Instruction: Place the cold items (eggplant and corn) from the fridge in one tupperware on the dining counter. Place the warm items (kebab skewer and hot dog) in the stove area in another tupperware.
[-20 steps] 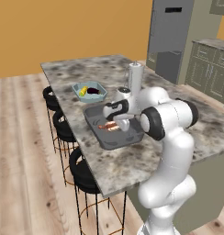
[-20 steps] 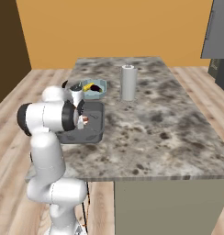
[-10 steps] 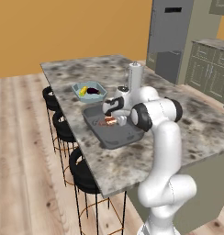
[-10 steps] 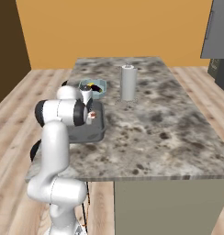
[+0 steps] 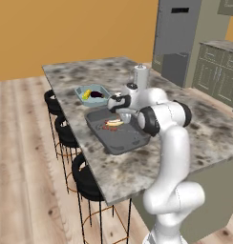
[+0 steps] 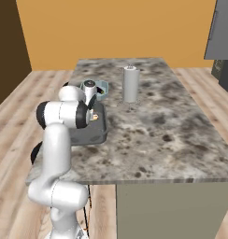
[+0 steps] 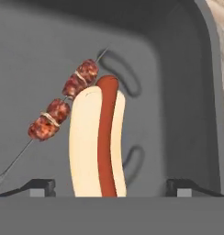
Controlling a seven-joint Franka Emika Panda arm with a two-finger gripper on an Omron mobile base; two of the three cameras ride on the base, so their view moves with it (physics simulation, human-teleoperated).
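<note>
A hot dog (image 7: 99,142) lies on the floor of a dark grey tupperware (image 7: 178,92), touching a kebab skewer (image 7: 63,106) beside it. My gripper (image 7: 109,187) hangs just above the hot dog, open, one fingertip on each side and clear of the bun. From the left base, the gripper (image 5: 119,110) is over the grey tupperware (image 5: 130,140) with the hot dog (image 5: 114,123) under it. Just beyond stands a light blue tupperware (image 5: 79,90) holding the dark eggplant (image 5: 96,94) and yellow corn (image 5: 86,94). From the right base, the gripper (image 6: 93,109) hovers over the grey tupperware (image 6: 90,133).
A paper towel roll (image 5: 141,78) stands upright on the granite counter (image 5: 199,124) just past the arm, also seen as the roll (image 6: 130,84). Black bar stools (image 5: 85,178) line the counter's near left edge. The fridge (image 5: 178,38) and cabinets stand behind.
The jaws have spread wider and the hot dog now lies free in the grey tupperware. The arm's elbow has swung further in over the counter.
</note>
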